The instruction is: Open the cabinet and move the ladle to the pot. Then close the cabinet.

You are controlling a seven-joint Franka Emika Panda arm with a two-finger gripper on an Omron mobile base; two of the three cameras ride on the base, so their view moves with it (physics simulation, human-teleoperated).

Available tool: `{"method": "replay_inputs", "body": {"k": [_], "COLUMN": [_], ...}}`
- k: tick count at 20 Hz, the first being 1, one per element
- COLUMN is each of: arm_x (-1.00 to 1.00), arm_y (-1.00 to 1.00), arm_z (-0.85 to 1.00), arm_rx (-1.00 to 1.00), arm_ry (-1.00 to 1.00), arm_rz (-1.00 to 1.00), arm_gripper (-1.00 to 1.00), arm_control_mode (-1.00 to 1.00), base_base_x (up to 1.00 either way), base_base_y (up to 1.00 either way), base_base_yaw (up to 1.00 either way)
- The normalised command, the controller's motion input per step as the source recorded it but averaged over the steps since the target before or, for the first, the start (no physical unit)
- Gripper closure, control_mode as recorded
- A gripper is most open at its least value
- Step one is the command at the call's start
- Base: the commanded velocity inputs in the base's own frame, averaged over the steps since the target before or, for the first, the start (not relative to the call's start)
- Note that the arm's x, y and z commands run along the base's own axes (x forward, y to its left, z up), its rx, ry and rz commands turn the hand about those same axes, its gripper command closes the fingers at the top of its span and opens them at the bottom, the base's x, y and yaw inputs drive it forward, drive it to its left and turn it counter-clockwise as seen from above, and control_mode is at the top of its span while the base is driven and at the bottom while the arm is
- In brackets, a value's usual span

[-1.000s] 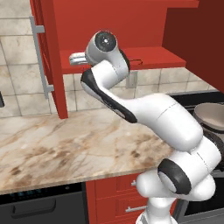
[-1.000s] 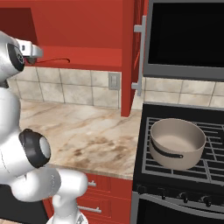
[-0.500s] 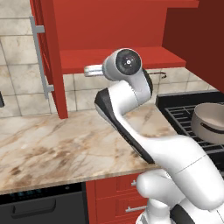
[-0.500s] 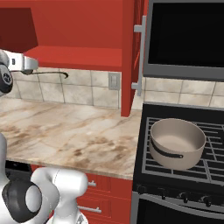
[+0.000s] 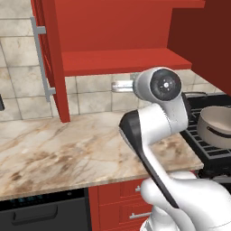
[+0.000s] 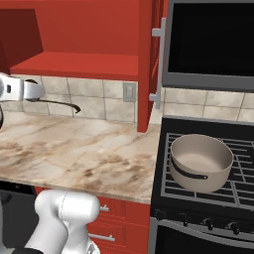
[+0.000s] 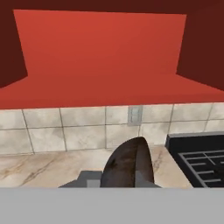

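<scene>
The red cabinet stands open, its left door and right door swung out, with the shelf bare. My gripper is shut on the ladle, held level below the shelf and over the counter, its thin dark handle pointing right. The ladle's dark bowl fills the lower middle of the hand view. In the left base view my gripper pokes out left from behind the arm's round joint. The grey pot sits on the stove at the right, well apart from the ladle.
A marble counter runs under the cabinet, with a tiled backsplash and an outlet. The black stove grate carries the pot. A dark microwave hangs above the stove. Red drawers sit below the counter.
The arm has swung out and down from the cabinet, carrying the ladle from shelf height to below the shelf. Its round joint has moved right in the left base view.
</scene>
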Motion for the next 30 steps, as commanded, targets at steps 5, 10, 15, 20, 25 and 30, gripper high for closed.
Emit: {"method": "replay_inputs", "body": {"k": [5,10,15,20,25,30], "arm_x": [-0.5,-0.48,-0.73,-0.55,-0.06,-0.03], "arm_y": [-0.78,-0.87,-0.8,-0.74,-0.77,-0.78], "arm_z": [-0.12,-0.36,-0.33,-0.18,-0.02,0.0], "arm_rx": [0.0,0.02,0.03,0.0,0.0,0.0], "arm_ry": [0.11,0.14,0.09,0.02,0.0,0.0], "arm_rz": [-0.11,-0.07,-0.06,-0.08,-0.06,-0.02], "arm_gripper": [1.0,1.0,1.0,1.0,1.0,1.0], "arm_control_mode": [-1.0,-1.0,-1.0,-1.0,-1.0,-1.0], "base_base_x": [0.0,0.0,0.0,0.0,0.0,0.0], "base_base_y": [0.0,0.0,0.0,0.0,0.0,0.0], "base_base_yaw": [0.0,0.0,0.0,0.0,0.0,0.0]}}
